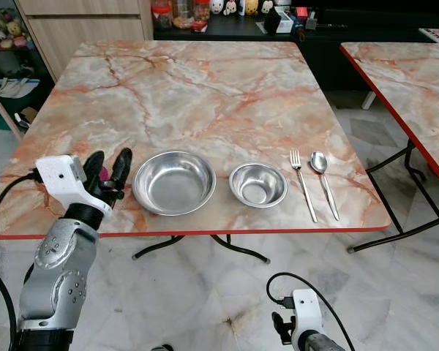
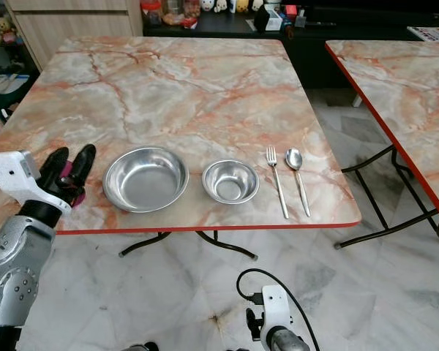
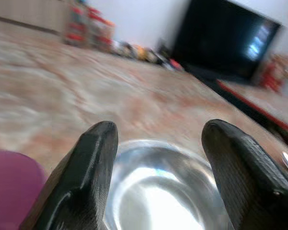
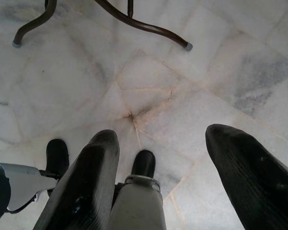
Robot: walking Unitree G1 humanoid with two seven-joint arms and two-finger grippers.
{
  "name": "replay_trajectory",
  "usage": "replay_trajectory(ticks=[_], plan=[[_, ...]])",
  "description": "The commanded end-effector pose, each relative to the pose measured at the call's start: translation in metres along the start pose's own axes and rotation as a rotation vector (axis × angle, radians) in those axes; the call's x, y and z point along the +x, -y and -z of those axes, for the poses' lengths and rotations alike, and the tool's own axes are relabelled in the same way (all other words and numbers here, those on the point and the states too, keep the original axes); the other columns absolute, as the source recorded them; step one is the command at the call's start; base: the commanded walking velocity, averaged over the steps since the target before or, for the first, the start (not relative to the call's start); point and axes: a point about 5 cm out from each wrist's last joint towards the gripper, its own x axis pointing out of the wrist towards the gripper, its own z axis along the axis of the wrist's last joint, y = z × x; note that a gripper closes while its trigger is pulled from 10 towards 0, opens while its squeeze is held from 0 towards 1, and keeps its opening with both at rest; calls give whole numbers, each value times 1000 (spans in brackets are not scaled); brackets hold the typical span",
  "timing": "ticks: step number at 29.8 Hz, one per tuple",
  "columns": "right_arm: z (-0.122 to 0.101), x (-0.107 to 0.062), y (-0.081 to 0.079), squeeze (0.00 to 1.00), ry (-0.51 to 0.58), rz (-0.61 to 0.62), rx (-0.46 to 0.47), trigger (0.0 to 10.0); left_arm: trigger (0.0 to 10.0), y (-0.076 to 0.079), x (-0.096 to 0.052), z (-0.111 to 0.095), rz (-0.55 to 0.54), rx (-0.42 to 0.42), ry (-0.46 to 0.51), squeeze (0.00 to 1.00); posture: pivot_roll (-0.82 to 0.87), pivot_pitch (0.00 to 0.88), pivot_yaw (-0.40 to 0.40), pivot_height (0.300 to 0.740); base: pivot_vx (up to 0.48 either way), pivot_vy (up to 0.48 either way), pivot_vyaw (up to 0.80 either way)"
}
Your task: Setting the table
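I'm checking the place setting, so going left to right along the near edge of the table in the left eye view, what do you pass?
left gripper → large steel bowl → small steel bowl → fork → spoon

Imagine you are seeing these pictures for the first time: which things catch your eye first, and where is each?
A row of shiny steel along the near edge of the marble-patterned table stands out: a large bowl, a small bowl, then a fork and spoon side by side. Next comes the left gripper, open, just left of the large bowl. The right gripper hangs open over the tiled floor.
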Motion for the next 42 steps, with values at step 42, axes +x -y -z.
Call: replay_trajectory(ticks=[42], plan=[[6,-1,-4,0,-21,-12,16,10000,10000,12,16,32,-179,96,-246,0,162,154,-45,740,0,0,0]])
